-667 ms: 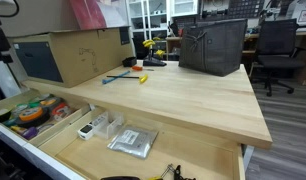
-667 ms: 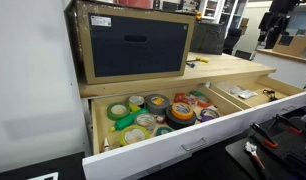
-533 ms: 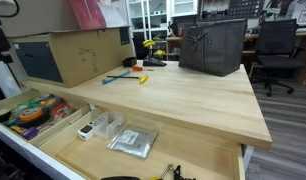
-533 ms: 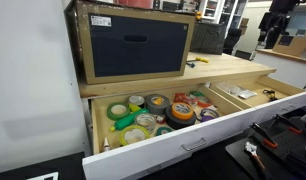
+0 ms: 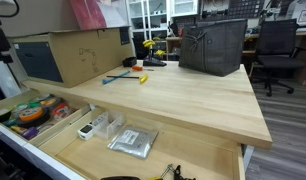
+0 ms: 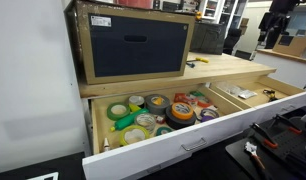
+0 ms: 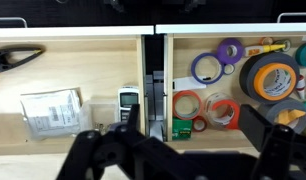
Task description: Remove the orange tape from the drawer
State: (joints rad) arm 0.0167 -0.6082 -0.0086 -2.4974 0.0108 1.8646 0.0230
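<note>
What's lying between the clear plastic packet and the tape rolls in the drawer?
In the wrist view, a small white handheld device and then a wooden divider lie between the plastic packet and the tape rolls.

Drawer [image 6: 158, 150]: pulled out beneath the desk [image 5: 183, 95] top.
Tape rolls [image 7: 228, 85]: crowded in one compartment, right of the divider [image 7: 158, 75] in the wrist view.
Packet [image 7: 53, 110]: in the compartment left of the divider.
Box [image 6: 133, 45]: on the desk, above the rolls.

a light wood workbench [image 5: 183, 100] stands on grey plank floor [image 5: 291, 130], a black office chair [image 5: 278, 50] behind it
</note>
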